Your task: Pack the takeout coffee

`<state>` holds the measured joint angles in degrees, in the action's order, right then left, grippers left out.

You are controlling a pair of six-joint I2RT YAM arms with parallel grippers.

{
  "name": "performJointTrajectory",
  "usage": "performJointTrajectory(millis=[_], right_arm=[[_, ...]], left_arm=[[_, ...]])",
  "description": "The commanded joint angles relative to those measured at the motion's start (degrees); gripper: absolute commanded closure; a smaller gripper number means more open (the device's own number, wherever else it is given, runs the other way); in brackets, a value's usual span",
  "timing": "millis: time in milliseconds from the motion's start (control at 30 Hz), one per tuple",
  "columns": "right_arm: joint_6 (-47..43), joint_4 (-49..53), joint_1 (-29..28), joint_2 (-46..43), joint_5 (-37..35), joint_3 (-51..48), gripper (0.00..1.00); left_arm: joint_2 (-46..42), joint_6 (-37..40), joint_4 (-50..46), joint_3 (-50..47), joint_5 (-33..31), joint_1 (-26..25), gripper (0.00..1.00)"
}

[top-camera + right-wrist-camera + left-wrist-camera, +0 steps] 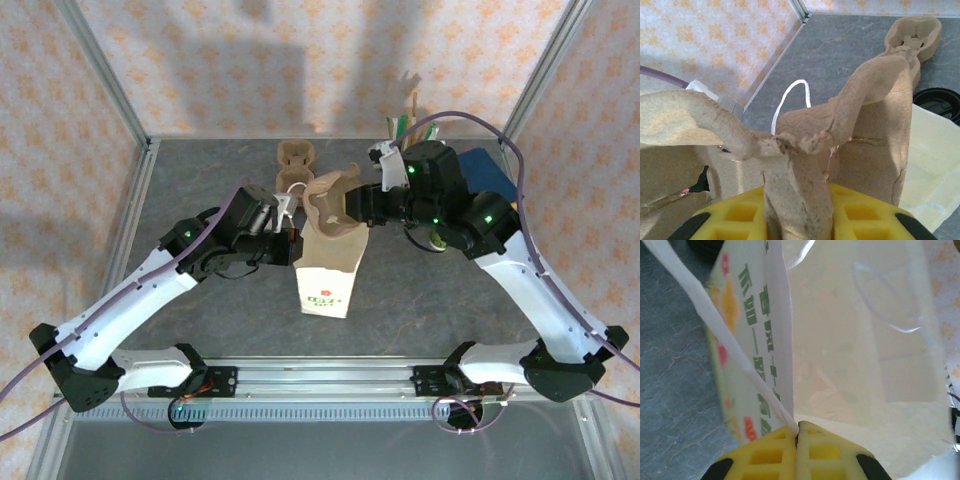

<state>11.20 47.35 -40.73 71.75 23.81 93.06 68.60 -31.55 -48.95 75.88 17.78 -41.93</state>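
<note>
Pulp carrier, rough, moulded: clamped in right jaws | thin printed bag: edge pinched by left jaws

The left arm and right arm are white with black joints, green lights, purple cables and yellow, seemingly plastic, gridded fingers

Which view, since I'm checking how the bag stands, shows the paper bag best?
Top external: the whole paper bag stands with its printed front visible. Left wrist shows its printed side close, handle strip pinched in the left hand. Right wrist shows a pale edge and handle loop.
</note>
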Motion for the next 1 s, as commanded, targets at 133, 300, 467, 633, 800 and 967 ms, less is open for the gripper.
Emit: performJointTrajectory(millis=[133,300,467,633,800,967], right_arm=[[-6.96,-1.77,0.04,1.02,-2.01,-4.56,0.75],[-11.57,-1.39,0.04,1.88,-2.41,-5.48,0.75],[-16.33,-0.51,0.08,3.93,-0.35,-3.69,0.75],[-22.18,0.77,0.04,6.02,-0.38,-2.16,0.75],[-28.10,1.87,0.04,7.42,-2.21,-1.57,0.75],[-32.89,2.15,0.04,8.00,-4.13,-2.23,0.74]], left_arm=[[-3.57,5.18,4.16,-3.12,2.94,2.85,1.00],[-4.68,8.60,3.83,-4.60,6.78,5.26,1.00],[-4.38,11.24,3.25,-4.99,9.91,5.52,1.00],[-4.17,13.12,3.12,-5.15,11.81,5.66,1.00],[-4.00,14.49,2.90,-5.42,13.22,5.96,1.00],[-4.00,15.84,2.37,-5.33,13.67,6.29,1.00]])
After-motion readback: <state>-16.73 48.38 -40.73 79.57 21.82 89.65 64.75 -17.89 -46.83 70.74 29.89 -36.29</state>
